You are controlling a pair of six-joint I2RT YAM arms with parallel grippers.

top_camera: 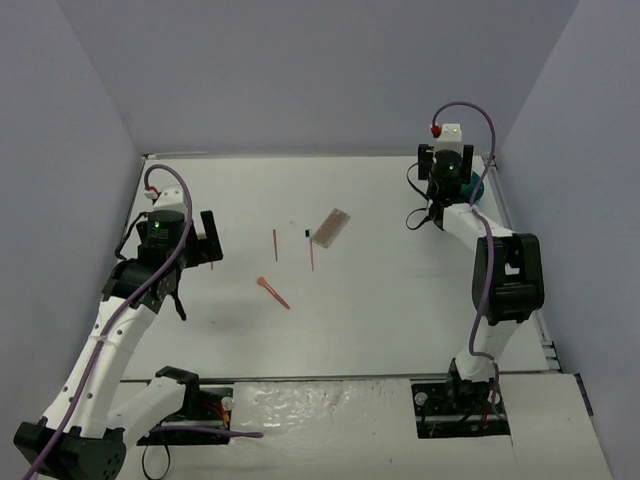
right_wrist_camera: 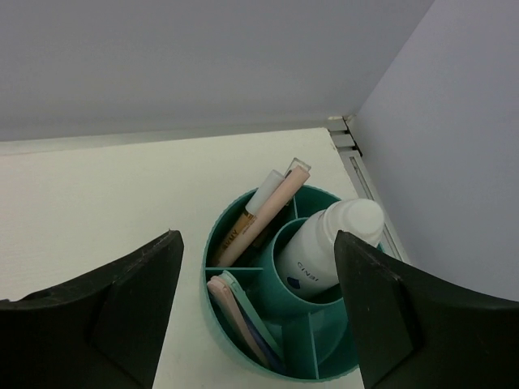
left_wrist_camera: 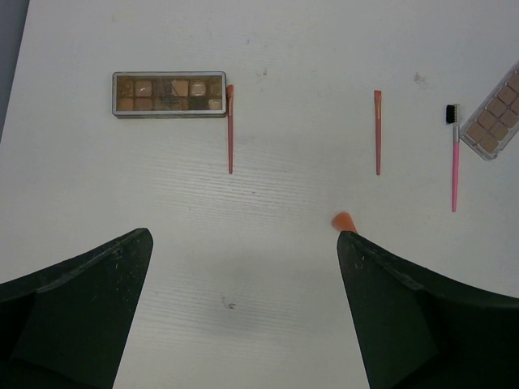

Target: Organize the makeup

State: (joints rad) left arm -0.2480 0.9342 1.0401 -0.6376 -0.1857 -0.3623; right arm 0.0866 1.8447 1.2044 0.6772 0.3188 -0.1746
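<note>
In the left wrist view a brown palette (left_wrist_camera: 169,94) lies at the far left with a red stick (left_wrist_camera: 229,130) beside it. A second red stick (left_wrist_camera: 377,132), a pink brush with a black head (left_wrist_camera: 454,166) and a second palette (left_wrist_camera: 495,117) lie to the right. An orange applicator tip (left_wrist_camera: 344,220) shows by my right finger. My left gripper (left_wrist_camera: 245,239) is open and empty above bare table. My right gripper (right_wrist_camera: 258,243) is open and empty above the teal tub (right_wrist_camera: 212,267), which holds a white bottle (right_wrist_camera: 328,247), pink and white tubes (right_wrist_camera: 263,212) and pink and mint applicators (right_wrist_camera: 239,312).
In the top view the left gripper (top_camera: 203,243) is at mid left and the right gripper (top_camera: 451,183) is at the back right over the tub (top_camera: 474,190). A palette (top_camera: 330,227), sticks (top_camera: 275,245) and an orange applicator (top_camera: 272,291) lie mid-table. Grey walls close three sides.
</note>
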